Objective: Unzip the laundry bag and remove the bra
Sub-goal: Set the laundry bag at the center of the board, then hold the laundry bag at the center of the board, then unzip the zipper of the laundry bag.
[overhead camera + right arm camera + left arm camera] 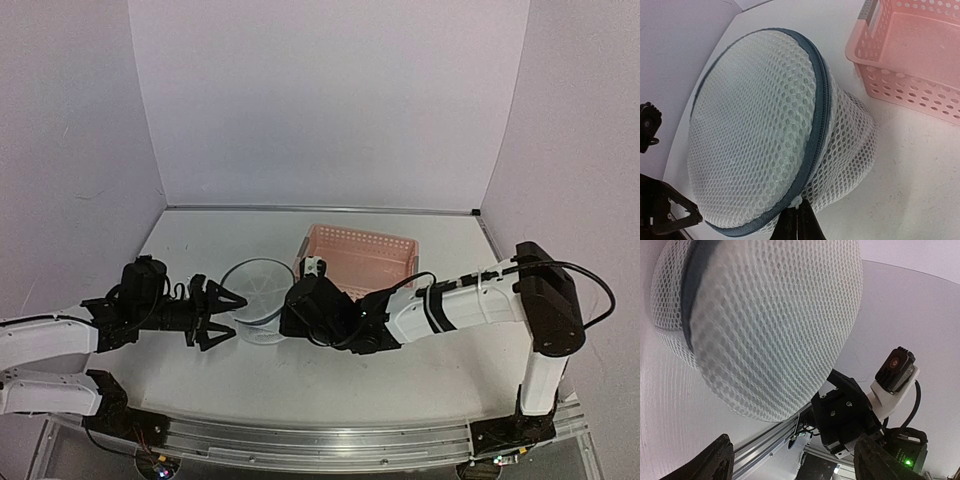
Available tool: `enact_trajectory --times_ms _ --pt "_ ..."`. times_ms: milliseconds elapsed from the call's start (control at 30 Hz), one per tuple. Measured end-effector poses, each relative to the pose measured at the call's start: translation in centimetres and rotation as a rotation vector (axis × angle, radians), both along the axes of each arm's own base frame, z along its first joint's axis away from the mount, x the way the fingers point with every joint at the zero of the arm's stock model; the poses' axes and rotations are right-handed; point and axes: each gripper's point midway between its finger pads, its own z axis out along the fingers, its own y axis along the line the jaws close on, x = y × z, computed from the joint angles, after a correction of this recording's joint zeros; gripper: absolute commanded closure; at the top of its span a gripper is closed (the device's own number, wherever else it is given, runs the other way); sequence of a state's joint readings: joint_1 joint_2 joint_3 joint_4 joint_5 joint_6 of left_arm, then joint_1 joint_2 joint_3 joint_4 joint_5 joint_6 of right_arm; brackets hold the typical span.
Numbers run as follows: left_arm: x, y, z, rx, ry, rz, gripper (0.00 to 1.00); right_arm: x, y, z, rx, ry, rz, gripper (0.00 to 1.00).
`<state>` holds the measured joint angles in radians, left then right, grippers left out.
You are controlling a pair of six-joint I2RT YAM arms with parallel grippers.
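The laundry bag (pixel 258 295) is a white mesh cylinder with a grey zip round its lid, standing mid-table. It fills the right wrist view (pixel 770 135) and the left wrist view (pixel 765 320). My right gripper (pixel 799 220) is shut on the small white zipper pull (pixel 796 202) at the bag's near rim; it sits at the bag's right side (pixel 296 305). My left gripper (pixel 222 312) is open, just left of the bag, its fingertips (pixel 715 460) apart below the mesh. The bra is hidden; I cannot see it through the mesh.
A pink perforated plastic basket (pixel 360 262) stands right behind the bag, close to its far right side, also in the right wrist view (pixel 910 60). White walls enclose the table at the back and sides. The metal rail runs along the near edge.
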<state>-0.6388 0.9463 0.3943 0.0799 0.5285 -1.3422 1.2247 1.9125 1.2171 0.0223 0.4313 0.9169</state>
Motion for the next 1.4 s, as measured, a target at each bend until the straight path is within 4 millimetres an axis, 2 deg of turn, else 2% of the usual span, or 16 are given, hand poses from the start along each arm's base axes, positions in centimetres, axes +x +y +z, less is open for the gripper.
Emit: enact_trajectory --times_ms 200,400,767,967,1167,1400 --pt "1.2 -0.2 -0.4 -0.010 0.021 0.057 0.19 0.8 2.0 2.1 0.059 -0.027 0.001 1.00" --pt "2.1 -0.1 -1.5 -0.007 0.055 0.112 0.26 0.8 2.3 2.3 0.065 -0.029 0.004 1.00" --pt "3.9 -0.4 -2.3 -0.029 0.073 0.184 0.67 -0.1 2.8 2.2 0.051 -0.039 0.040 1.00" --pt "4.4 -0.6 -2.8 -0.030 0.081 0.192 1.00 -0.8 2.6 1.4 0.018 -0.047 0.067 1.00" --pt "4.7 -0.7 -2.6 -0.033 0.056 0.173 1.00 -2.0 1.3 0.5 -0.033 -0.051 0.129 1.00" --pt "3.9 -1.9 -1.2 -0.059 0.003 0.042 1.00 -4.0 -0.4 2.6 -0.028 -0.099 0.252 1.00"
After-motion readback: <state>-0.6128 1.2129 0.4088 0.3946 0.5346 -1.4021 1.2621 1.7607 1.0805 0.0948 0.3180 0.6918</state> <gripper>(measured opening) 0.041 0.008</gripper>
